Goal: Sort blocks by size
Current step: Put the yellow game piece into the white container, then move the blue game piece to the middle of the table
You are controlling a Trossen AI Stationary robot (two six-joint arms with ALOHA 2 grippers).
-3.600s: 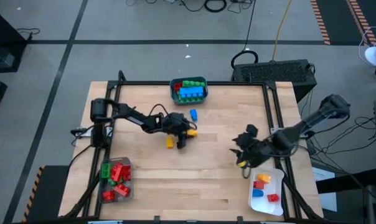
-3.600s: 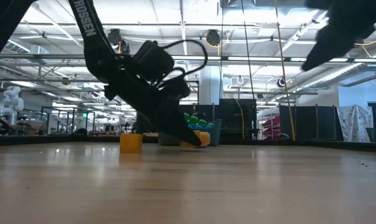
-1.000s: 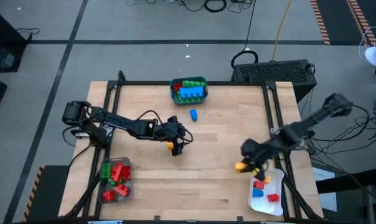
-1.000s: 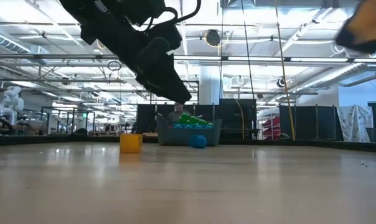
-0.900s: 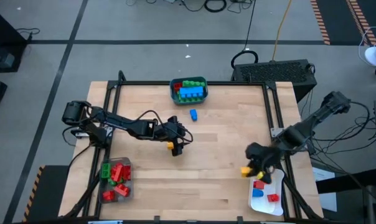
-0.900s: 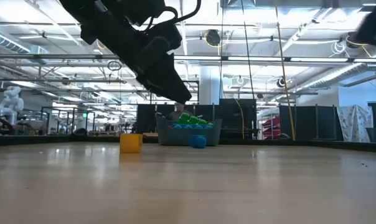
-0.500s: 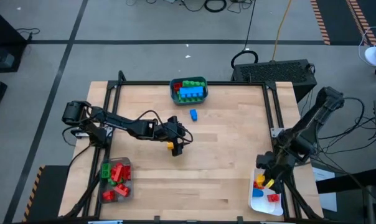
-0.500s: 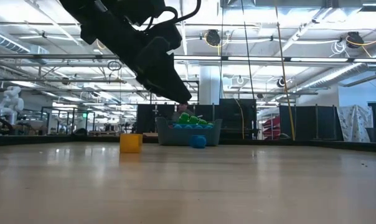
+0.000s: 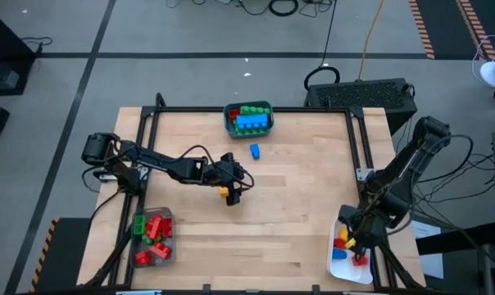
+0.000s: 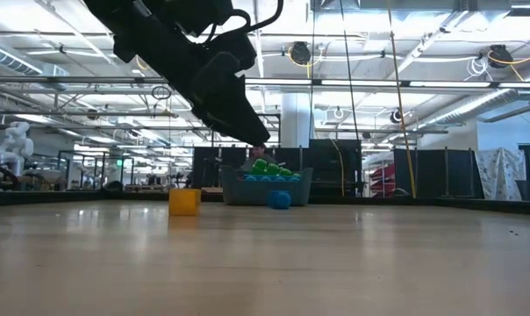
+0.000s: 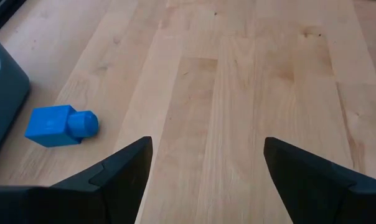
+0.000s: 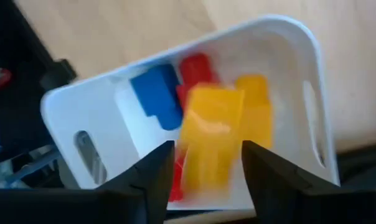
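One yellow block (image 12: 208, 138) between right gripper (image 12: 203, 177) jaws, parted for drop into white tray (image 12: 312, 56) below. Left gripper (image 11: 203, 165) spread wide, empty, blue block (image 11: 58, 125) just beside.

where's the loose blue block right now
In the high view the blue block lies on the table toward the far edge, just in front of the teal bin; the left gripper hangs nearer the table's middle.
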